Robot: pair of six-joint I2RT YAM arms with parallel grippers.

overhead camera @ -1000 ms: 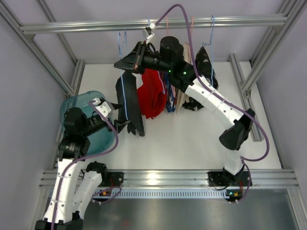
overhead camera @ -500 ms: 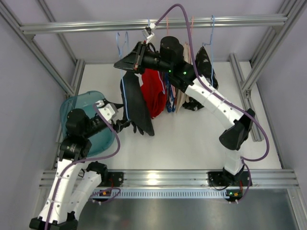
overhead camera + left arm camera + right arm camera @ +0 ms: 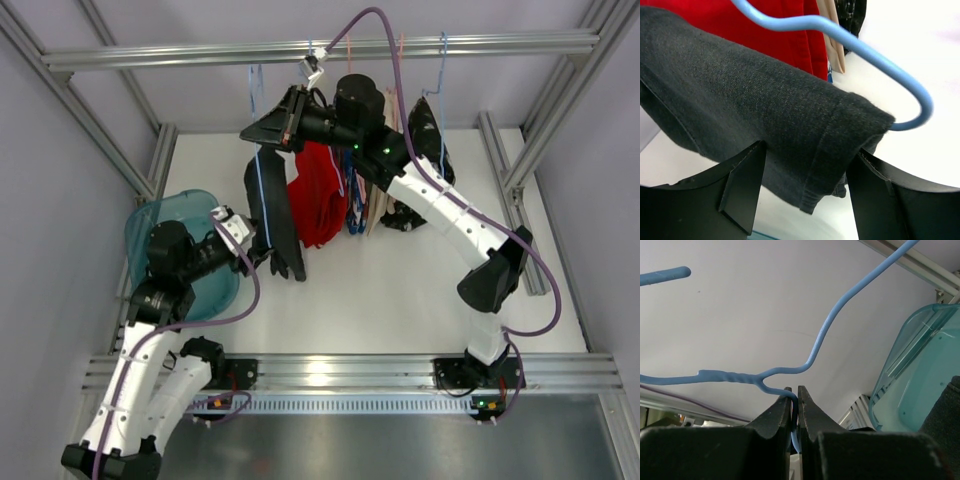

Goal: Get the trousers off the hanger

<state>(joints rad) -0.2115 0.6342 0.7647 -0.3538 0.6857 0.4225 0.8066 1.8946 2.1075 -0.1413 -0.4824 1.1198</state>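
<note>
Black trousers (image 3: 272, 215): draped over the bar of the blue hanger (image 3: 867, 50), at the far side, just left of the red trousers (image 3: 318, 200).
Change: the lower end, which swung out toward the near right half a second ago, hangs closer in again.
Left gripper (image 3: 810, 150): jaws spread, straddling the cloth's hem, not clamped.
Right gripper (image 3: 795, 392): clenched on the hanger's wire just below its twisted neck.
Meaning: the pull probably slipped, and the trousers are not yet off.

Your trousers (image 3: 765, 105) drape over the hanger (image 3: 880, 55), between your left gripper's (image 3: 809, 155) fingers; the other pair (image 3: 318, 205) hangs just right, the bin (image 3: 150, 220) sits left.
</note>
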